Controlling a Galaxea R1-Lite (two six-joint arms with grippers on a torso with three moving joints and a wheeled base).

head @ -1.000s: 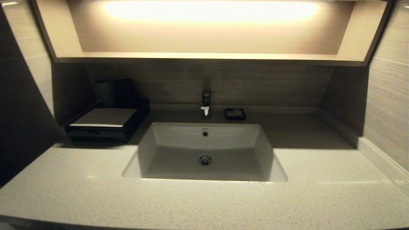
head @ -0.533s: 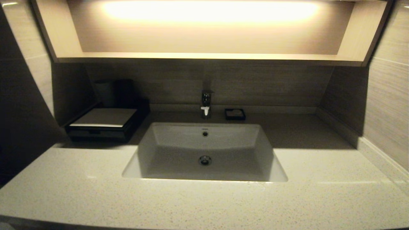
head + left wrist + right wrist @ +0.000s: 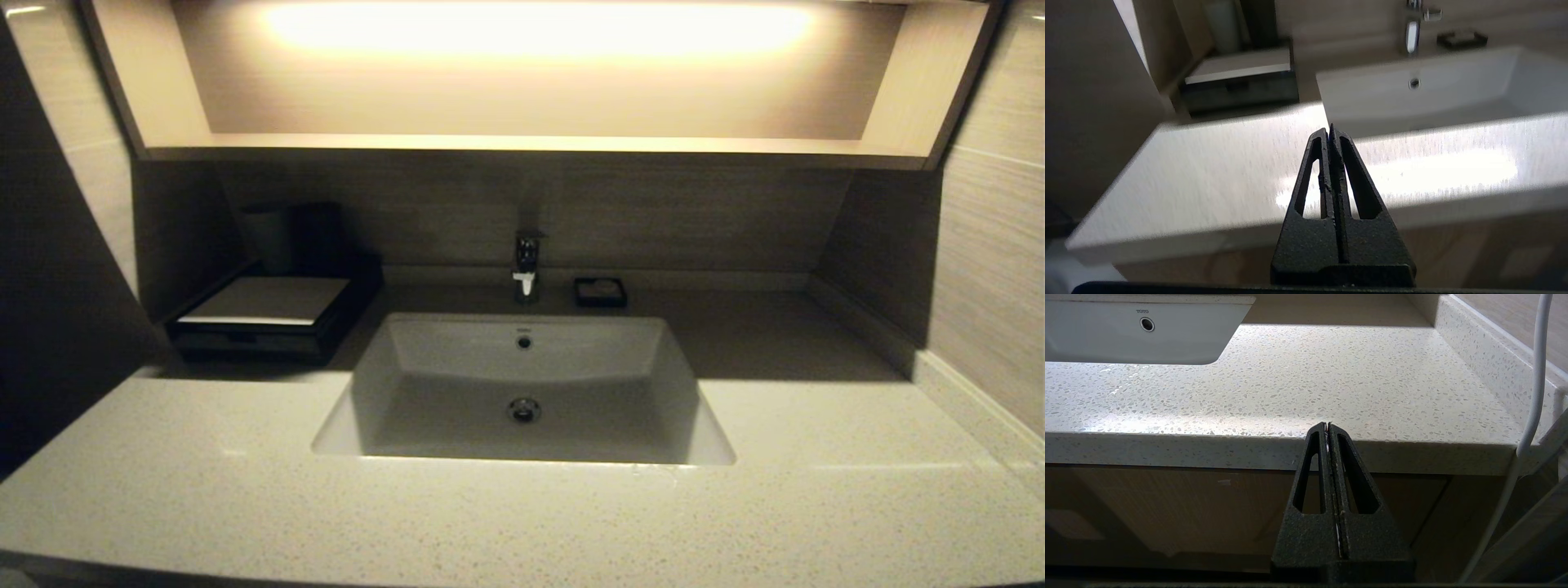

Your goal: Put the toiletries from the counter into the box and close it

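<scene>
Head view: the box (image 3: pixel 263 317) sits at the far left of the desk (image 3: pixel 204 490), its front tray pushed in, left of the sink (image 3: pixel 522 384). A soap dish (image 3: pixel 601 291) lies just right of the faucet (image 3: pixel 526 265). Neither arm shows here, and no packets show on the desk.

Left wrist view: the left gripper (image 3: pixel 1329 132) hangs off the near edge of the desk, pointing toward the sink's left corner, fingers clenched together on nothing. The box (image 3: pixel 1240 83) lies well beyond.

Right wrist view: the right gripper (image 3: pixel 1327 426) is low before the desk's near edge, right of the sink (image 3: pixel 1139 332), fingers clenched on nothing. A white cable (image 3: pixel 1531 416) hangs to one side of it.
</scene>
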